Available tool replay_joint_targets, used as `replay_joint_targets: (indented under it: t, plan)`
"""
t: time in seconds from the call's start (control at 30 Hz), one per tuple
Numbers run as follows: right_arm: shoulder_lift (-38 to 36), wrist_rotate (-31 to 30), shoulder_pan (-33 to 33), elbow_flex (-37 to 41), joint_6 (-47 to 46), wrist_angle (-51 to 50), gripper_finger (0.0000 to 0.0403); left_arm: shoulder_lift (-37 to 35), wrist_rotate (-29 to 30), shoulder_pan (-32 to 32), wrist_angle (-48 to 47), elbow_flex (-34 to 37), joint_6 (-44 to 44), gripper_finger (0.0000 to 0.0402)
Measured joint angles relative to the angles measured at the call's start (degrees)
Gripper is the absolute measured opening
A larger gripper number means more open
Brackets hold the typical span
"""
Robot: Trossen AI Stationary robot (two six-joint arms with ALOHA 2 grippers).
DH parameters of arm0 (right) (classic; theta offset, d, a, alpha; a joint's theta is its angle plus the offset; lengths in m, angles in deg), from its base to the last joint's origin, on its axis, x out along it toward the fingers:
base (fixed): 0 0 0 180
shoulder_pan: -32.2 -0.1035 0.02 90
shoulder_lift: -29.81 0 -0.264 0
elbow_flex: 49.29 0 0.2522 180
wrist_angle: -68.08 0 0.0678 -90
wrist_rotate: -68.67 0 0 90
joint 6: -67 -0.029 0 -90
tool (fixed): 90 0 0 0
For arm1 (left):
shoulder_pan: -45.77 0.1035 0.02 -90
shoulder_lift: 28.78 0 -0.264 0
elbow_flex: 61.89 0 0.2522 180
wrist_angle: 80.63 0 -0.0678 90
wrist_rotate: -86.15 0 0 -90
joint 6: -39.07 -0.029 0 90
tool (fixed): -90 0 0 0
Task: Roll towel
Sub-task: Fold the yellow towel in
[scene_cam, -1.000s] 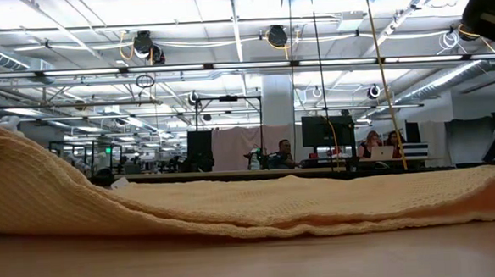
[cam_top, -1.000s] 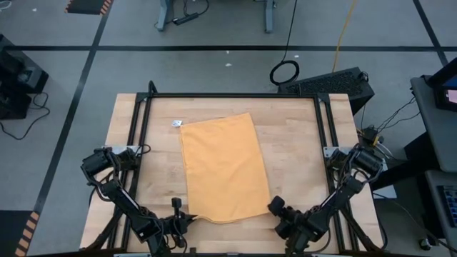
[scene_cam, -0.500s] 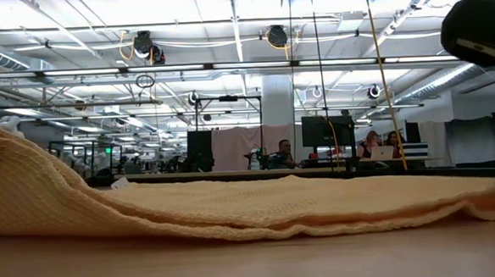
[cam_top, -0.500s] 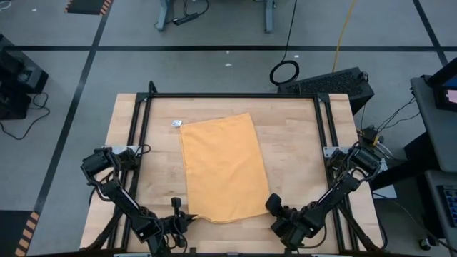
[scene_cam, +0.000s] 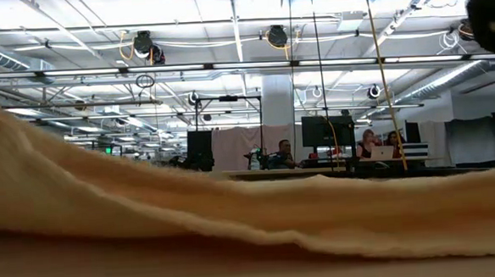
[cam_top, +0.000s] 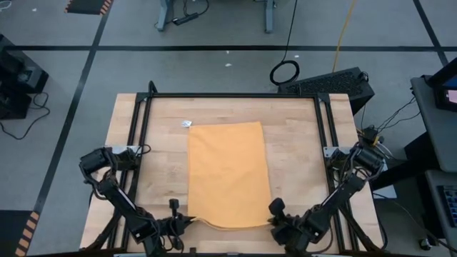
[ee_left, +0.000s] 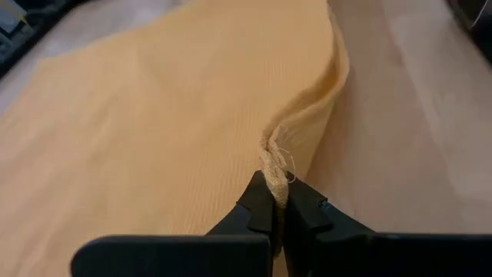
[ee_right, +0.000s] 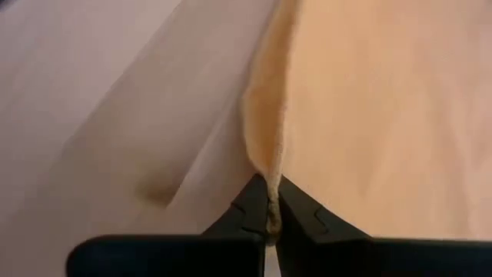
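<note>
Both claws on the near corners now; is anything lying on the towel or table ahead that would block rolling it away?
Nothing visible does. The towel lies flat and bare; beyond it only its small white tag.

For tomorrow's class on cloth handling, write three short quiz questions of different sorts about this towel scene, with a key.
1. True or false: both jaws are shut on the towel.
2. Which part does the left gripper hold? A) near corner B) white tag C) middle
3. Fill in: the towel lies on a ____ table.

Key: 1 true; the right gripper pinches the other near corner. 2 A. 3 wooden.
</note>
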Motion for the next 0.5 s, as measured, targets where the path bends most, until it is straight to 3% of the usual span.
replay_joint_targets:
  t: [0.1,0.33,0.5]
  plan:
    - [-1.05,-1.56,0.44,-1.94,-1.32,-0.37,0.0002,-1.75,1.85,-0.73,0.00,0.00,-1.53,0.0008]
    - [-6.32,-11.54,0.92,-4.10,-1.32,-1.67,0.0001,-6.56,6.72,-1.11,-1.41,0.00,-9.03,0.0008]
    - [-12.15,-19.27,1.42,-4.12,-1.74,-3.35,0.0001,-11.36,11.81,-1.08,-7.70,-0.02,-10.34,0.0008]
